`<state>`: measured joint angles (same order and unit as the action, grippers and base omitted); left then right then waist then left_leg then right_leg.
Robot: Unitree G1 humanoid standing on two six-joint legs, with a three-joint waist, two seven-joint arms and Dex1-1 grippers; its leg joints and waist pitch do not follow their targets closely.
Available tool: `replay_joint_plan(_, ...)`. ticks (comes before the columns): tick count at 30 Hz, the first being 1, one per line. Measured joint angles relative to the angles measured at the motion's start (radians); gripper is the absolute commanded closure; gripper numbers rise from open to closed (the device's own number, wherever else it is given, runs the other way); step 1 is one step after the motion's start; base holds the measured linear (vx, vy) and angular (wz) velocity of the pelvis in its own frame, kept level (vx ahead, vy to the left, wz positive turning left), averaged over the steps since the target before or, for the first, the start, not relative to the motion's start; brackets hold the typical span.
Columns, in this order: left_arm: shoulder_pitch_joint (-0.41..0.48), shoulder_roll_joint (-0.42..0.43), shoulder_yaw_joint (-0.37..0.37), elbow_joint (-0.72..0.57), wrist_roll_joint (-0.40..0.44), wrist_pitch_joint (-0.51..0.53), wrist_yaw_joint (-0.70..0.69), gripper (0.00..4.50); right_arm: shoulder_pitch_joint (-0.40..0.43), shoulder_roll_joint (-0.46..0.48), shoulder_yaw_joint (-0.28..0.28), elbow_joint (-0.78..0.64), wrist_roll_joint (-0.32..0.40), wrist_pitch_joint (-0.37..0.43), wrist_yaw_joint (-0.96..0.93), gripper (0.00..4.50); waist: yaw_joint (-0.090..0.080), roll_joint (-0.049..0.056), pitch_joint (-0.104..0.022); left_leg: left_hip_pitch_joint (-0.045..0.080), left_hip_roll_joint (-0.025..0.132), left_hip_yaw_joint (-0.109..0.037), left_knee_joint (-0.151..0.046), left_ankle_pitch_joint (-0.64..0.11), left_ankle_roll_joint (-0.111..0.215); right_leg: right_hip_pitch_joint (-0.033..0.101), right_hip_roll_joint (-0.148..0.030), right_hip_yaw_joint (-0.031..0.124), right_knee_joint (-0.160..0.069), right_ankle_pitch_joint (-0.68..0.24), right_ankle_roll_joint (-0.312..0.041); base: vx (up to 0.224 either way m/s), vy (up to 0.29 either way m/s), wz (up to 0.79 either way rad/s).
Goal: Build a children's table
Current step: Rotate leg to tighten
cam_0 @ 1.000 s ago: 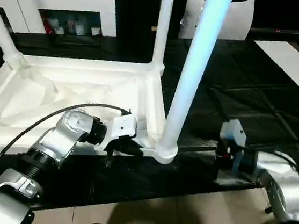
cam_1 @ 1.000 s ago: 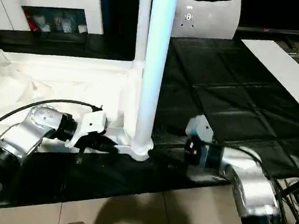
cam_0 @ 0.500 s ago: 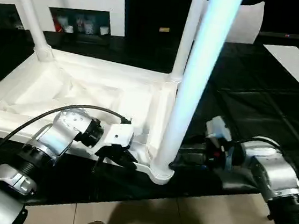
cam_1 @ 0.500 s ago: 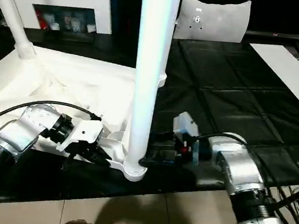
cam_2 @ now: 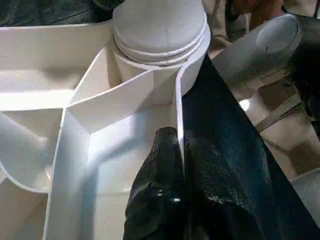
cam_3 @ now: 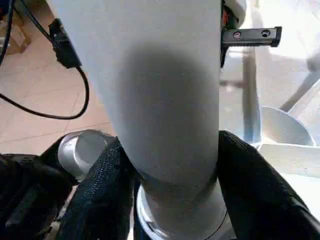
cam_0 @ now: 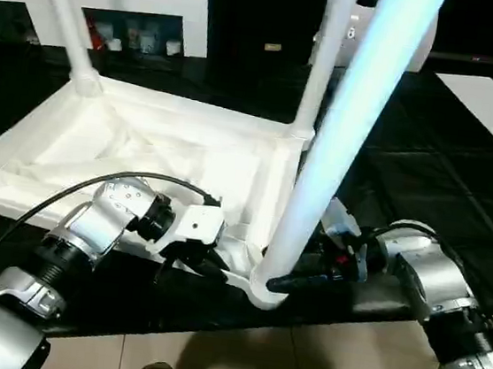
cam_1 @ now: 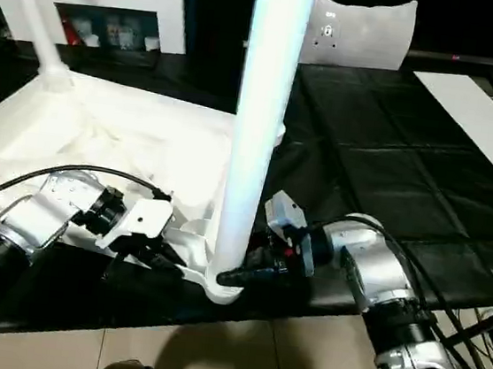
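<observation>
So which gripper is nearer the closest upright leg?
Right. The right gripper straddles the leg near its base; the left gripper pinches the tabletop's rim beside the socket.

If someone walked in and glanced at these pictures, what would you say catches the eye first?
The white table top lying upside down on the black mat, legs pointing up. Nearest, a thick tube leg rises from the near corner socket; the right gripper has a finger on either side of its base. The left gripper pinches the top's rim beside that socket.

White table top (cam_0: pixel 143 150) upside down, three legs (cam_0: pixel 346 133) upright in sockets
</observation>
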<state>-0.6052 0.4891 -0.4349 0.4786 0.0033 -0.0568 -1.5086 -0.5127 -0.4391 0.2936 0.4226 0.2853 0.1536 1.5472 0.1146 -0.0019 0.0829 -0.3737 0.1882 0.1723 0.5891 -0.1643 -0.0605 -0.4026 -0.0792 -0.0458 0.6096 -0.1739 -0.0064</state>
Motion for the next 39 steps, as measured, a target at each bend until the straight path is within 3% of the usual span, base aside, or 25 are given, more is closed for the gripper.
replay_joint_plan(5,-0.001,0.004,0.000,0.000,-0.003,0.004,-0.009,4.50,-0.011,-0.002,0.009,-0.001,0.002,0.021,0.013,2.45,0.000,0.002,0.003,0.000,0.000,0.000,-0.003,0.000,0.000,-0.001,0.000,0.000,-0.001,-0.001,0.001,0.000,0.000,0.00)
replay_joint_plan(12,-0.001,0.005,0.005,-0.024,-0.021,0.070,-0.017,4.50,0.007,-0.010,0.005,-0.048,0.015,0.054,0.012,2.46,0.000,0.015,0.020,0.001,-0.002,0.001,-0.007,0.000,0.000,-0.001,0.000,0.002,-0.003,-0.002,0.003,0.000,0.000,0.00)
replay_joint_plan(21,0.000,-0.021,0.022,-0.042,-0.028,0.177,0.009,4.50,0.124,-0.001,-0.064,-0.175,0.039,0.074,-0.086,2.46,0.002,0.021,0.027,0.001,-0.005,0.006,-0.029,0.000,0.000,0.000,-0.001,0.004,-0.017,-0.003,0.004,0.000,0.000,0.00)
replay_joint_plan(24,-0.001,-0.028,0.047,-0.045,-0.029,0.219,0.048,4.50,0.168,0.026,-0.106,-0.206,0.047,0.076,-0.181,2.47,-0.006,0.015,0.034,0.004,-0.006,0.006,-0.037,0.000,0.000,-0.001,-0.002,0.004,-0.020,-0.006,0.008,0.000,0.000,0.00)
replay_joint_plan(31,0.001,-0.043,0.074,-0.073,-0.018,0.298,0.135,4.50,0.267,0.087,-0.170,-0.317,0.027,0.087,-0.393,2.48,-0.032,0.013,0.040,0.005,-0.014,0.005,-0.056,0.000,0.000,0.000,-0.005,0.005,-0.043,-0.007,0.009,0.000,0.000,0.00)
replay_joint_plan(35,0.005,-0.061,0.102,-0.088,-0.003,0.353,0.201,4.50,0.277,0.133,-0.181,-0.336,-0.008,0.088,-0.520,2.50,-0.052,0.012,0.041,0.005,-0.017,0.005,-0.057,0.000,0.000,0.000,-0.007,0.003,-0.051,-0.007,0.009,0.000,0.000,0.00)
replay_joint_plan(39,0.005,-0.108,0.146,-0.111,0.016,0.453,0.329,4.50,0.268,0.241,-0.210,-0.329,-0.072,0.090,-0.738,2.52,-0.077,0.008,0.044,0.005,-0.019,0.004,-0.058,0.000,0.000,-0.001,-0.012,-0.003,-0.060,-0.011,0.012,0.000,0.000,0.00)
